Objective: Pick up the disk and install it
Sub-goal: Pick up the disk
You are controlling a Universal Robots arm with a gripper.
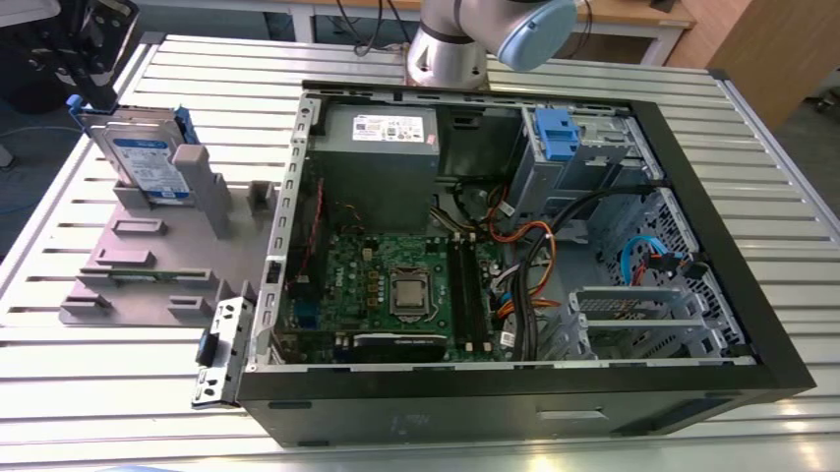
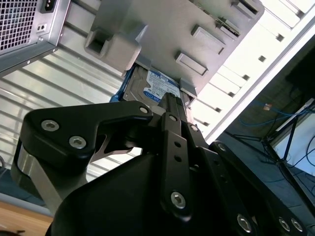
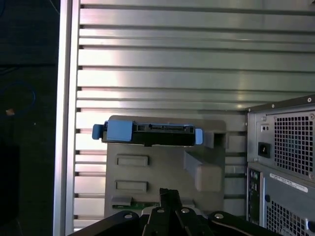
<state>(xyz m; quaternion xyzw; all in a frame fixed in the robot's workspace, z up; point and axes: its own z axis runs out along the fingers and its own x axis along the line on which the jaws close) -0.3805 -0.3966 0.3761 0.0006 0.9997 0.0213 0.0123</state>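
Note:
The disk, silver with a white-and-blue label and blue rails, stands on edge in the grey slotted holder at the exterior view's left, beside the open computer case. Both wrist views show it still seated there: its top edge with blue end tabs, and its labelled face. My gripper hangs above and behind the disk, apart from it. Its black fingertips lie together, shut on nothing, and in the second wrist view the gripper points at the disk.
The open computer case lies on the slatted metal table, with a grey drive bay and its blue bracket at the far end. The power supply and motherboard sit inside. The case's rear panel is near the holder.

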